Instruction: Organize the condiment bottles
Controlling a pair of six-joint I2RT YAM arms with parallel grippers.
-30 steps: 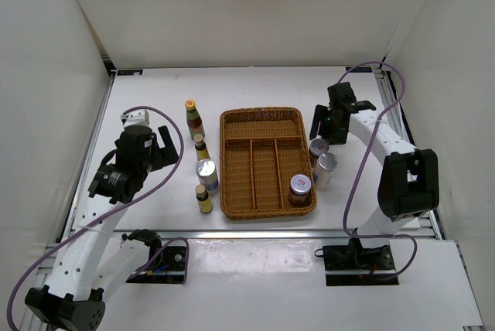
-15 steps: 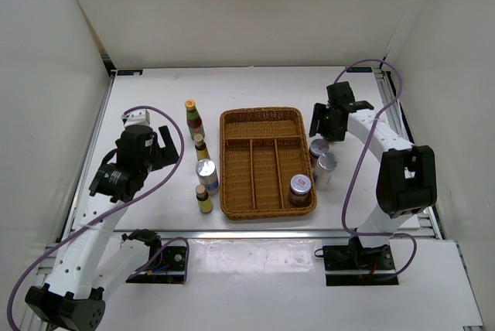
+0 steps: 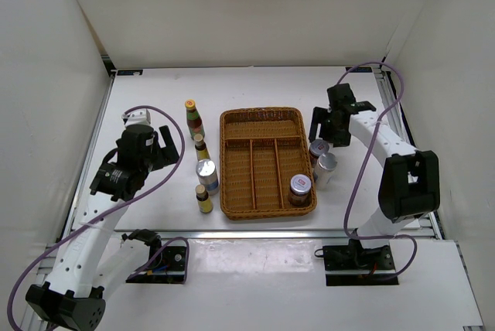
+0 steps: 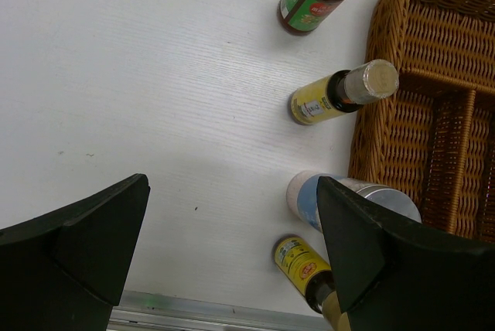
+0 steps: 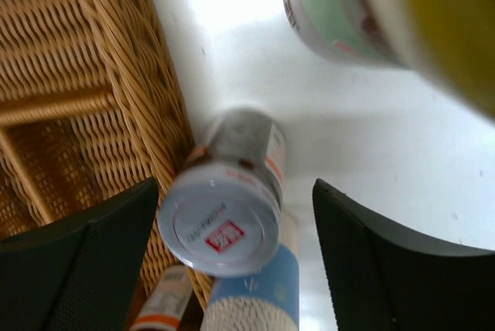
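Right gripper [image 5: 232,223]: fingers spread over silver-lidded jar [image 3: 318,148] at 3 o'clock of tray [image 3: 267,113]; pick apparently beginning. Next: lower, close around it. Left gripper [image 4: 232,184]: spread, empty.

White table [image 3: 155,99], wicker tray [image 3: 267,112] sitting about mid-table. Just left of it there's a row going far to near: sauce bottle [image 3: 193,119], tiny brown bottle [image 3: 200,146], silver-lidded jar [image 3: 206,175], second brown bottle [image 3: 203,199]. Just right of the tray: far jar [image 3: 319,149] and near jar [image 3: 326,167], side by side.
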